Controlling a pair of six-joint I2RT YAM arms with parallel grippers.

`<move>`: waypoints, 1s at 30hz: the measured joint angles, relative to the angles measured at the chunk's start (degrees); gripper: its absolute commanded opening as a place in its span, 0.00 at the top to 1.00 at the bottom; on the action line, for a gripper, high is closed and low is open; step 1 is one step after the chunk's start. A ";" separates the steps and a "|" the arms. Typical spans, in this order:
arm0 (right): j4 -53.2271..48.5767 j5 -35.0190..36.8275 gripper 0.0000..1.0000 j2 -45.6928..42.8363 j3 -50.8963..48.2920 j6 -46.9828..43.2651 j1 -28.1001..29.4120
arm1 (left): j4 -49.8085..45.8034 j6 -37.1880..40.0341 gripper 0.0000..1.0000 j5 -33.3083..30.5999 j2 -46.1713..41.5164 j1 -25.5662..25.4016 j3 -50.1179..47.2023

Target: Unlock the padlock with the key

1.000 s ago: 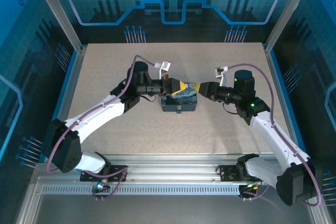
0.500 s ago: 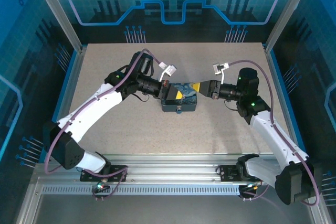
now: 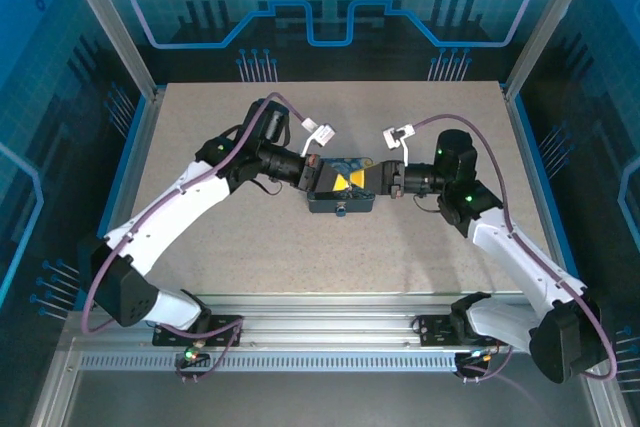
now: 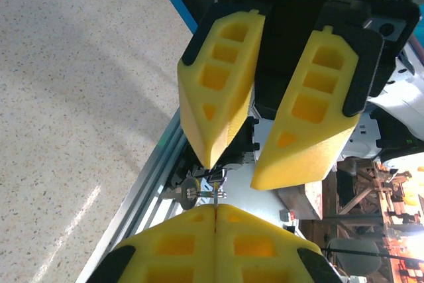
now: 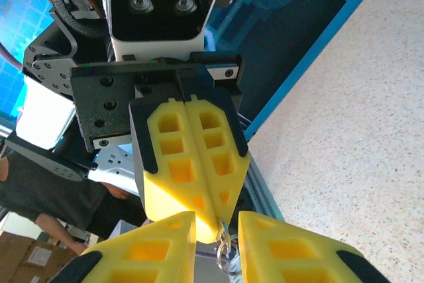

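In the middle of the top view, both arms meet just above the dark blue box [image 3: 340, 203] on the tabletop [image 3: 250, 247]. The left end effector [image 4: 216, 210] has its 2 yellow fingers pressed together, pinching the key [image 4: 216, 195], a thin sliver jutting from the seam. The right end effector [image 5: 216, 222] is spread, its fingers either side of that tip. A small metal ring [image 5: 226, 258] hangs beside the key.

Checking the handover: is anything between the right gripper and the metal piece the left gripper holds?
Nothing visible. The left gripper is shut on the small metal piece, and the right gripper, open, has a finger on either side of it, over the box.
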 measured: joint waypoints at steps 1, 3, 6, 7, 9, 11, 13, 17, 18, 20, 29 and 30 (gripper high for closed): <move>-0.09 -0.09 0.73 0.00 0.00 -0.28 0.26 | 0.39 0.00 1.00 0.00 -0.33 0.00 -0.17; -0.28 -0.37 0.75 0.00 0.00 -0.79 0.59 | 0.85 -0.04 1.00 0.02 -0.83 0.02 -0.39; -0.24 -0.87 0.78 0.00 0.00 -1.11 0.98 | 1.29 -0.11 1.00 0.02 -1.22 0.02 -0.66; -0.26 -0.94 0.79 0.00 0.00 -1.14 1.25 | 1.55 -0.13 1.00 0.02 -1.22 0.02 -0.74; -0.26 -1.05 0.80 0.00 0.00 -1.22 1.55 | 2.14 -0.17 1.00 0.07 -1.22 0.00 -1.18; -0.44 -1.03 0.84 0.00 0.00 -1.38 1.62 | 2.58 -0.17 1.00 0.44 -1.22 0.00 -1.53; -1.07 -0.92 0.93 0.00 0.33 -1.92 1.62 | 3.30 -0.24 1.00 1.22 -1.29 0.00 -1.84; -1.75 -0.94 1.00 0.00 1.09 -2.62 1.79 | 4.17 -0.66 1.00 1.73 -2.01 0.02 -2.21; -1.84 -0.90 1.00 -0.02 1.27 -2.84 1.90 | 4.35 -0.87 1.00 1.77 -2.25 0.02 -2.40; -2.47 -0.83 1.00 -0.02 1.60 -3.65 2.05 | 4.87 -1.29 0.85 1.95 -2.58 0.09 -2.80; -2.78 1.31 1.00 -1.79 1.64 -4.72 1.46 | 11.58 -6.38 0.48 -0.28 -5.79 1.92 -9.44; -2.58 1.79 1.00 -2.29 1.42 -4.68 1.22 | 13.22 -7.63 0.47 -0.68 -6.73 2.40 -10.88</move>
